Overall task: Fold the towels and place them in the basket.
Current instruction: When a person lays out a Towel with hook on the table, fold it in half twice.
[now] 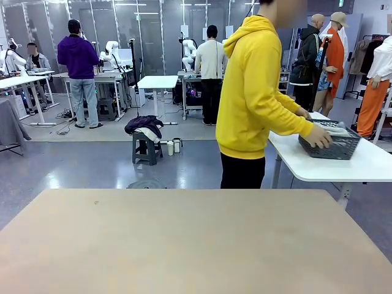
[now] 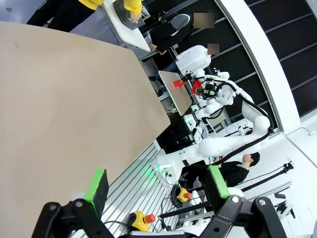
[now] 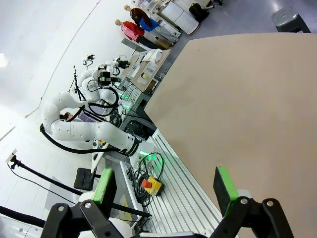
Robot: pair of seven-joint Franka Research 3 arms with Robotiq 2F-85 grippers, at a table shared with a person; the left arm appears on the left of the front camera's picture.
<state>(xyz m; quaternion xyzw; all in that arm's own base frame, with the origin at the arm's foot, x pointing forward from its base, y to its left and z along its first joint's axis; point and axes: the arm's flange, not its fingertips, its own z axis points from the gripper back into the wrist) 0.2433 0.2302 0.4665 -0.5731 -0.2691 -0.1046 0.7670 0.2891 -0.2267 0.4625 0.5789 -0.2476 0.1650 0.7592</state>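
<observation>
End effectors left (image 2: 158, 182) and right (image 3: 164, 186) hang released, jaws wide, at the tan worktop's (image 1: 184, 245) edge. Well beyond both, a person in a yellow hoodie (image 1: 254, 92) holds the basket (image 1: 334, 147) on a white side table (image 1: 367, 165).

Across the worktop, a person (image 1: 254, 92) wears a yellow hooded sweatshirt with long sleeves and black trousers. The robot's rounded white left arm (image 3: 81, 131) and right arm (image 2: 223, 144) carry looping black cables. Their black linkage jaws show silver pivot screws and rectangular bright green pads (image 2: 98, 186).
</observation>
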